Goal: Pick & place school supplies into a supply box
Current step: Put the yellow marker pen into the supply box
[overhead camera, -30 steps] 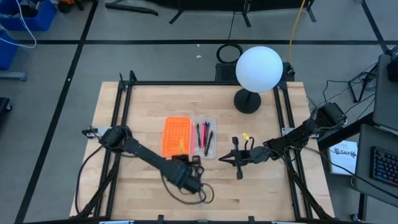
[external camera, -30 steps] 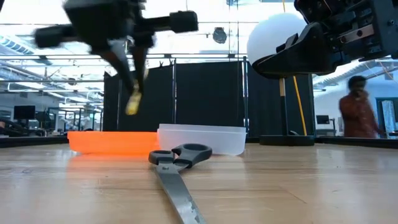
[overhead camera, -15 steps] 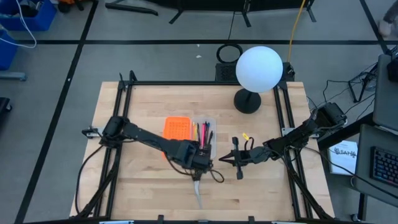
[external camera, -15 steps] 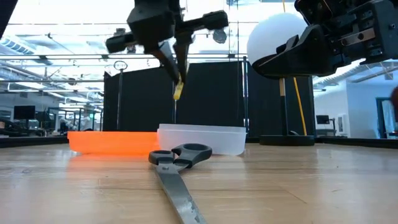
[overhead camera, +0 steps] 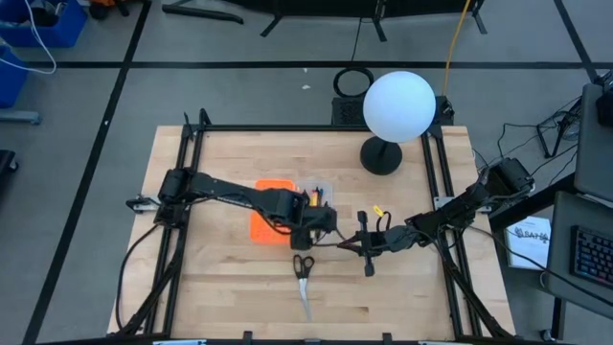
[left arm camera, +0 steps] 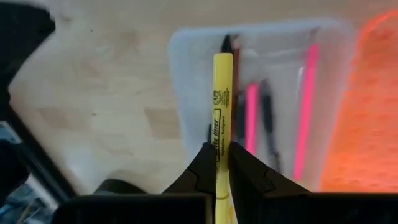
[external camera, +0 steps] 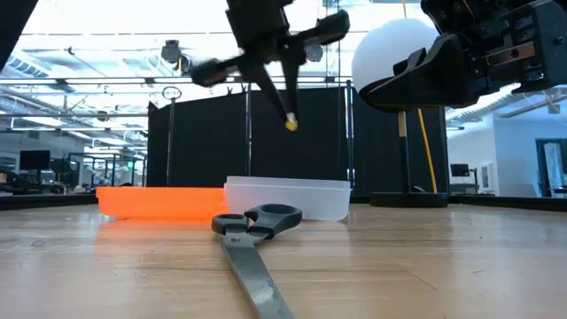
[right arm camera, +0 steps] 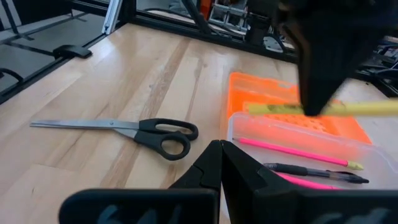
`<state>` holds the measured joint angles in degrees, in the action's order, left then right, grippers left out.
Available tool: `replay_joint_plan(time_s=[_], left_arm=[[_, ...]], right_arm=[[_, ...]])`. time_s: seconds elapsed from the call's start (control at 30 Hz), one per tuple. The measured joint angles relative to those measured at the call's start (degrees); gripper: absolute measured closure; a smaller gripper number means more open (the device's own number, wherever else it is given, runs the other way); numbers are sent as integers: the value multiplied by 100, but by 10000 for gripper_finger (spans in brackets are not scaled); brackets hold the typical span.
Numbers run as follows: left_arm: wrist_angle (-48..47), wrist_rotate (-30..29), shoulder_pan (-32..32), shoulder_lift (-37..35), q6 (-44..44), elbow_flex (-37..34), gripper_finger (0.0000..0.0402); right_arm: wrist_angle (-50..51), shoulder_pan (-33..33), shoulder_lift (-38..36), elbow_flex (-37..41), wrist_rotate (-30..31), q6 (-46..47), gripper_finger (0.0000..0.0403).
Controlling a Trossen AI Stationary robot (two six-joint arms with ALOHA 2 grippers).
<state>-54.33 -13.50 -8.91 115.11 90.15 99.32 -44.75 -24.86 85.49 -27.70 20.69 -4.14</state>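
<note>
Overhead, the left tool hovers over the supply box (beside an orange tray). Down low, scissors lie on the desk. Left wrist: fingers clenched on a yellow pen. Right wrist: right tool closed, empty.

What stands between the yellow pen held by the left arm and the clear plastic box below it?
Nothing visible does. The left gripper holds the thin yellow pen in the air above the shallow clear plastic box, which has pink and black pens lying inside. The black-handled scissors lie on the wooden table beside it, apart.
</note>
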Motion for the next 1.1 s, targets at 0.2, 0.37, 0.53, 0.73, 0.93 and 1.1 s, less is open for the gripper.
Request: replay_joint_plan(time_s=[0.2, 0.37, 0.53, 0.73, 0.93, 1.1], left_arm=[[618, 491, 362, -7, 205, -456, 377], [1132, 465, 510, 10, 297, -978, 377], [1580, 727, 547, 7, 404, -1431, 377], [1829, 1131, 876, 4, 385, -1697, 378], [2026, 1194, 1089, 4, 496, -1957, 378], [2038, 1193, 1082, 4, 464, -1999, 378]], right_arm=[[50, -1, 0, 0, -2, 53, 403], [63, -7, 1, 0, -4, 272, 403], [73, -7, 0, 0, -8, 348, 403], [90, -7, 0, 0, -9, 480, 403], [89, -7, 0, 0, -9, 501, 403], [89, -7, 0, 0, -9, 494, 403]])
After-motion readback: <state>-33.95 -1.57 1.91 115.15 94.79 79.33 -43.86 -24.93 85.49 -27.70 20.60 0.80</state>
